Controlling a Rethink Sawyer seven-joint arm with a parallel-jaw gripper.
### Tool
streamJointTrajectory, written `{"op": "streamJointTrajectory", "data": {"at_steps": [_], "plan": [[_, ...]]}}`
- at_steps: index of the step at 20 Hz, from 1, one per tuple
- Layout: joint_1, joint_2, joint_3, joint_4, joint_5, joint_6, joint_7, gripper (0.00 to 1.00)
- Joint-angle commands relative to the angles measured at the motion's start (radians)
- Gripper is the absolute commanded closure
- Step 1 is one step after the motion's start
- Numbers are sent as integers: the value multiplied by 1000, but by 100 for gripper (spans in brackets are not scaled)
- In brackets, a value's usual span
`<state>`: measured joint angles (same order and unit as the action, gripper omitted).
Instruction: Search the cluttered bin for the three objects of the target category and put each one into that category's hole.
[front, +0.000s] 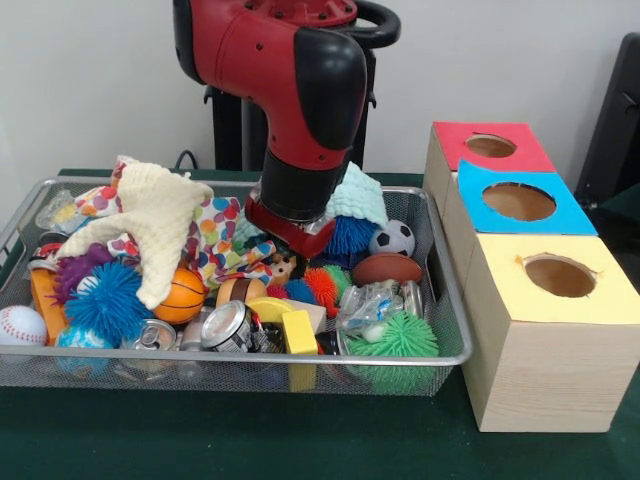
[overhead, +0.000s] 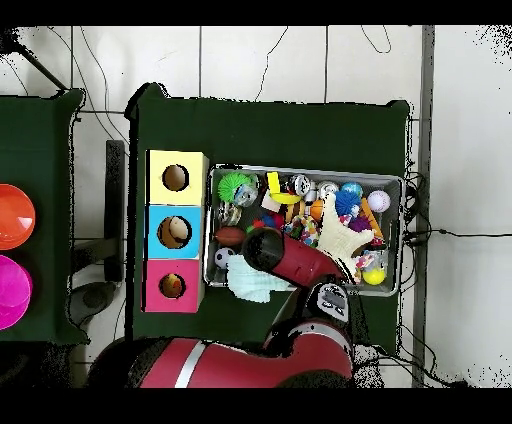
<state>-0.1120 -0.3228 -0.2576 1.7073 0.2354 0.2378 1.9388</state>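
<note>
1. the red and black arm (front: 290, 80) reaches down into the wire mesh bin (front: 440, 300); its wrist ends low over the middle of the clutter, toward the bin's far rim.
2. the gripper's tips are hidden behind the wrist and the toys in both views, so i cannot tell whether it is spread, pressed together, or pinching anything.
3. the bin sits on the dark green tabletop (front: 200, 440), packed full.
4. near the bin's left end lie a cream knitted cloth (front: 160, 225), a blue spiky ball (front: 105, 300), a small basketball (front: 183, 295) and a baseball (front: 20, 325) at the left front corner.
5. along the front rim rest a crushed silver can (front: 228, 325), a yellow block (front: 298, 335) and a green spiky ball (front: 400, 345).
6. toward the right end lie a brown toy football (front: 387, 268) and a little soccer ball (front: 392, 238), with a pale teal cloth (front: 358, 195) draped over the far rim.
7. just beside the bin's right end stand three wooden boxes in a row, touching: the yellow-topped box (front: 545, 330) nearest the front, the blue-topped box (front: 520, 200) in the middle, the red-topped box (front: 490, 147) farthest back; each has one round hole in its top.
8. in the overhead view, something brownish shows inside the blue box's hole (overhead: 175, 232).
</note>
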Motion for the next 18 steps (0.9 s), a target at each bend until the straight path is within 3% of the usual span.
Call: {"op": "streamJointTrajectory", "data": {"at_steps": [1,5,18], "plan": [[-37,88,115,-14,49,-146,224,100],[-8,73,84,-7,55,-139,237,100],[21,-159,10,78,46,162,194,100]]}}
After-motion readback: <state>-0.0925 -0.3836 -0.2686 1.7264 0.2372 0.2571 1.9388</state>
